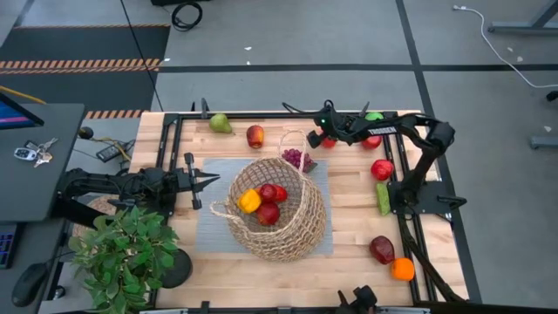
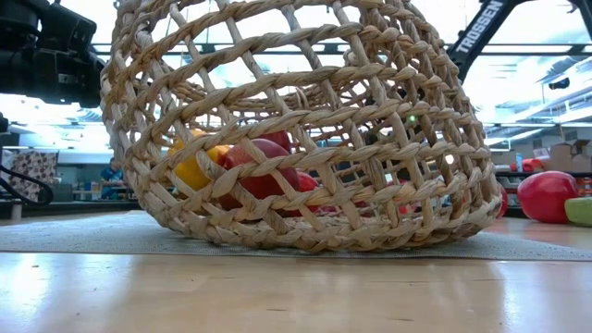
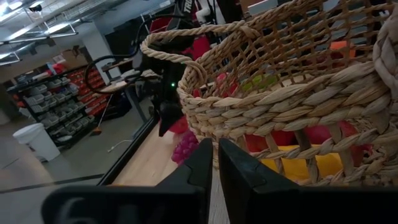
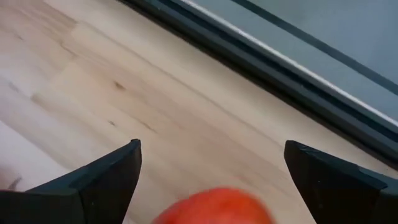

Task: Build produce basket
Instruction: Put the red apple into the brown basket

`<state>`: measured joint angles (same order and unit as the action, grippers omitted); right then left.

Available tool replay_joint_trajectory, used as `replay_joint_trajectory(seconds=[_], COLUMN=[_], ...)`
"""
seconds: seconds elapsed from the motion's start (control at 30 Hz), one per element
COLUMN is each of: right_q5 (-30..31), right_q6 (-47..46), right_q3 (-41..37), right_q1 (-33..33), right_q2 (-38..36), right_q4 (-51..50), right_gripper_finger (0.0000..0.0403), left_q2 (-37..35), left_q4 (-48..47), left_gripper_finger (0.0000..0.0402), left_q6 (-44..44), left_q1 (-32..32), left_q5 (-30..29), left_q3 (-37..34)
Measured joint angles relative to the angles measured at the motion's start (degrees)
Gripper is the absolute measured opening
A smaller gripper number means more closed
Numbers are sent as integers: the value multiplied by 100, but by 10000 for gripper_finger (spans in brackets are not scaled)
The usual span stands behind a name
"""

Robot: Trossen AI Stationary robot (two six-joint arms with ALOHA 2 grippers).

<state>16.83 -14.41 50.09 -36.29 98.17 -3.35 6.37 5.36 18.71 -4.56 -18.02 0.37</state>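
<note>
The tan wicker basket [image 1: 279, 209] lies tilted on a grey mat [image 1: 209, 231] at the table's middle. A yellow pepper [image 1: 250, 201] and red apples [image 1: 270, 202] lie in it. My left gripper [image 1: 212, 180] is shut and empty, level, just left of the basket's rim; it also shows in the left wrist view [image 3: 214, 168]. My right gripper [image 1: 314, 138] is open near the far edge, above a red fruit [image 4: 214, 208] that shows between its fingers without touching them. Purple grapes [image 1: 296, 159] lie by the basket's far handle.
A green pear [image 1: 220, 124] and a red-orange fruit [image 1: 255, 135] lie at the far left. A red apple [image 1: 381, 169], a green piece [image 1: 384, 199], a dark red piece [image 1: 381, 249] and an orange [image 1: 402, 269] lie at the right. A potted plant [image 1: 122, 257] stands near left.
</note>
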Motion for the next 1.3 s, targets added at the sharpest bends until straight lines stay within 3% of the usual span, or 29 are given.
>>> replay_joint_trajectory(seconds=[0.43, 0.67, 1.03, 1.3], right_q5=[2, -7, 172, 146], right_q6=[-195, -165, -360, -536], right_q3=[4, -9, -4, -4], right_q1=[4, 7, 261, 1187], right_q2=[-13, -222, -2317, -4043], right_q4=[-626, -936, -1639, -1253], right_gripper_finger=[312, 307, 307, 307], left_q2=[0, -2, 0, -2], left_q4=[-1, -1, -1, -1], left_gripper_finger=[30, 36, 29, 36], left_q6=[-1, 4, 1, -1], left_q1=[0, 0, 0, 0], left_q5=[0, 0, 2, 2], left_q3=[1, 1, 0, 1])
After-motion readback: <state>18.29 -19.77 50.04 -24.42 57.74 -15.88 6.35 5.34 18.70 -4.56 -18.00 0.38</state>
